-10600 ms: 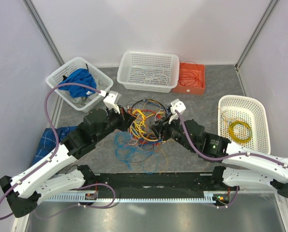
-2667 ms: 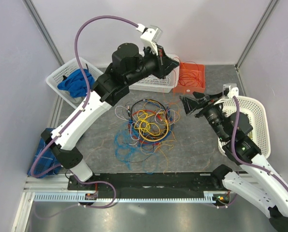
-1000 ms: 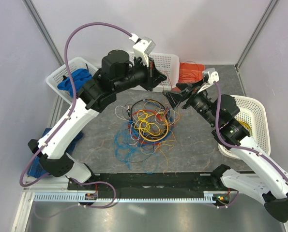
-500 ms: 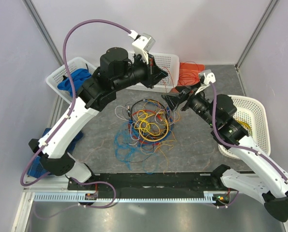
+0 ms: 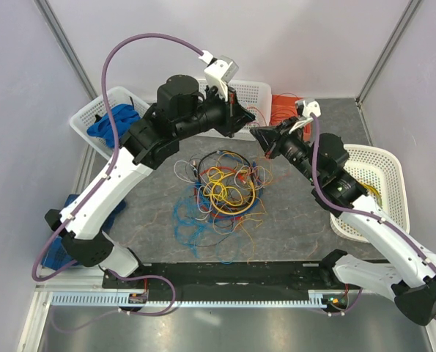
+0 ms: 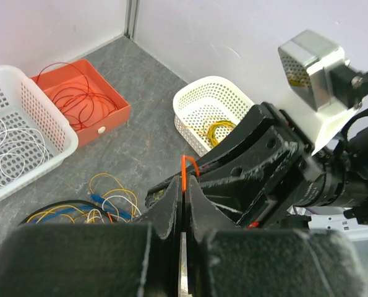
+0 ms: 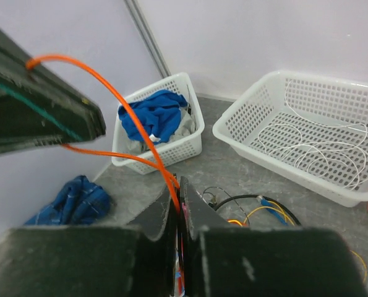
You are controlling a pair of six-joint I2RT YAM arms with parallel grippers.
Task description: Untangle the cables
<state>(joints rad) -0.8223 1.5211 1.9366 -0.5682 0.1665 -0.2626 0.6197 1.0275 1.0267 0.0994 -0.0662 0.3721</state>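
Observation:
The cables [image 5: 221, 187] lie in a many-coloured tangle on the grey table, and parts of the tangle [image 6: 103, 199] [image 7: 267, 209] show in both wrist views. Above the tangle's far side, my left gripper [image 5: 245, 119] [image 6: 184, 180] is shut on a thin orange cable [image 6: 190, 163]. My right gripper [image 5: 259, 136] [image 7: 179, 184] is right beside it, jaws shut on the same orange cable [image 7: 150, 146]. In the right wrist view that cable arcs from the left fingers [image 7: 44, 108] down into my jaws.
A white basket [image 5: 150, 117] with a blue cloth stands at the back left. Beside it are a white basket [image 7: 245, 127] with white cables and an orange tray [image 5: 285, 117] with red cable. A basket [image 5: 390, 165] with yellow cable is at the right. A blue cloth [image 5: 62, 224] lies at the left.
My right gripper has moved towards the back and up to the left gripper and has shut on the orange cable. The left gripper has stayed shut and moved up too.

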